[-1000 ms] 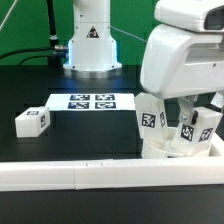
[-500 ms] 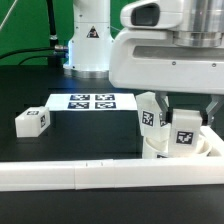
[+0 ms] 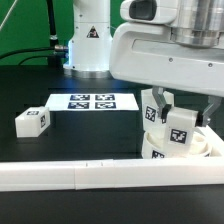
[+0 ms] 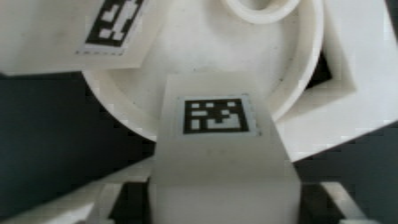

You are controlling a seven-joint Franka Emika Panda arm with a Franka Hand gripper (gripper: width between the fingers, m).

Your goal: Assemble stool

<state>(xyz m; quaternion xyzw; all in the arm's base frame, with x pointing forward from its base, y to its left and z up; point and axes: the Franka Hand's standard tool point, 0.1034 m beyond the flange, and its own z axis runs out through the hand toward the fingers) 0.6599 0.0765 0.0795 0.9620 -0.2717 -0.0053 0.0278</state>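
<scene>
End effector (image 3: pixel 181 125) clenched on one stool leg. The held leg (image 3: pixel 180 136) sits between the two fingers, tag facing the exterior camera.

Seat (image 3: pixel 168 152) rests on the worktop (image 3: pixel 60 145) at the exterior view's right, close against the long white rail (image 3: pixel 70 176).

Key relation: the seat lies straight beyond the held leg's free end. The leg's long axis runs out along the end effector's own approach line, near upright in the exterior view, leaning a little. Only one arm on the rig, so no question of which is nearer.

Second leg (image 3: pixel 150 113) stands on the seat just to the exterior view's left of the held one, tilted. Cannot tell whether it is fixed or merely resting.

Loose leg (image 3: pixel 32 121) lies well apart at the exterior view's left, beside the marker board (image 3: pixel 92 102).

Wrist view:
- Held leg (image 4: pixel 217 130) extends from the end effector (image 4: pixel 217 197) across the round seat (image 4: pixel 294 70).
- Second leg (image 4: pixel 111 35) angles off beside it.
- Beyond the held leg's tip, a rounded socket-like opening (image 4: pixel 267 8) shows in the seat face (also visible in the exterior view).
- It appears offset from the leg's line, so my guess is a small sideways correction comes before pressing in.

The exterior view alone shows height: the held leg's lower end is at, or just above, the seat, and contact is not resolvable.
</scene>
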